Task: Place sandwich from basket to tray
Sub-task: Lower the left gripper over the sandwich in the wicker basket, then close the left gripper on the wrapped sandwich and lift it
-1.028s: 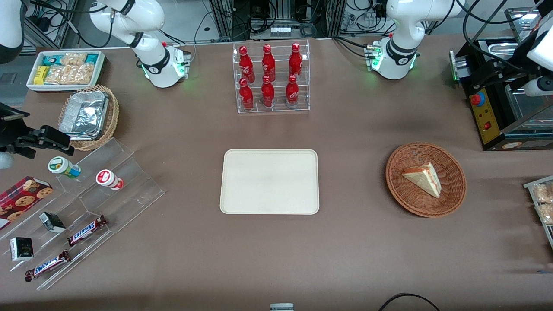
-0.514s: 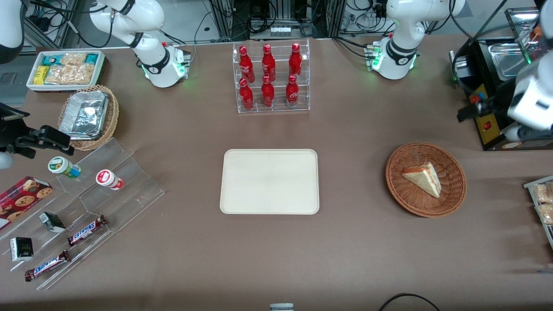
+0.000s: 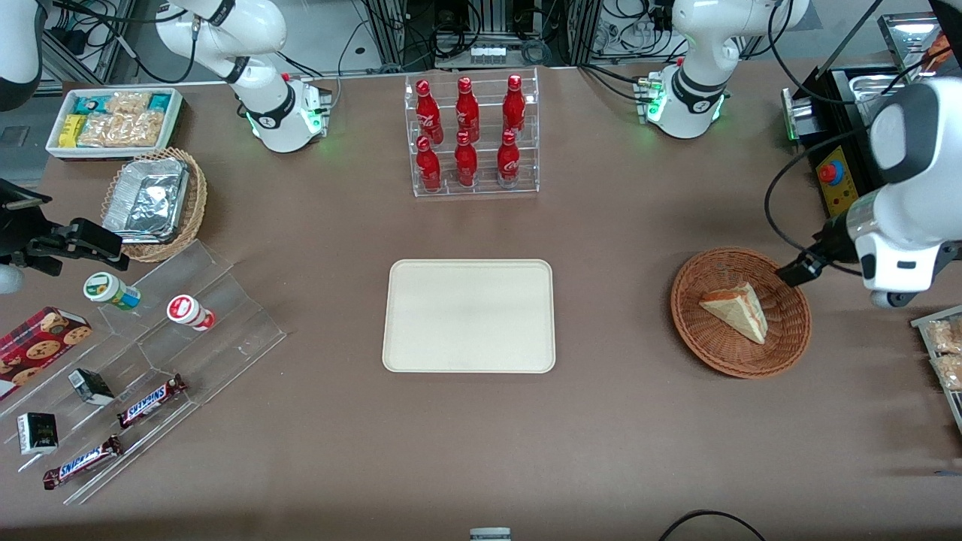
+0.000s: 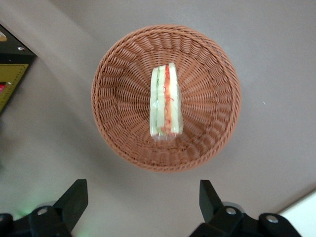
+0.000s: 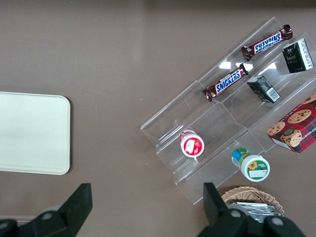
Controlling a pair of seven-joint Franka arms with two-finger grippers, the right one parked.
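Note:
The sandwich (image 3: pixel 735 310), a pale bread wedge, lies in the round reddish-brown wicker basket (image 3: pixel 714 361). The left wrist view shows its red and green filling at the cut edge (image 4: pixel 165 101), in the middle of the basket (image 4: pixel 113 133). My left gripper (image 3: pixel 795 270) hangs above the basket's rim on the side toward the working arm's end of the table. It is open wide (image 4: pixel 142 190), with only bare table between the fingers (image 4: pixel 76 195). The cream tray (image 3: pixel 469 315) lies flat at the table's middle with nothing on it.
A clear rack of red bottles (image 3: pixel 472 135) stands farther from the camera than the tray. A black machine (image 3: pixel 849 188) sits close to the basket. A snack bin (image 3: pixel 943 353) is at the table's edge by the working arm. Acrylic steps with snacks (image 3: pixel 150 353) and a foil-lined basket (image 3: pixel 154 203) lie toward the parked arm's end.
The left arm has swung down from over the black machine toward the basket, bringing the gripper to the basket's rim. The sandwich, basket and tray have not moved.

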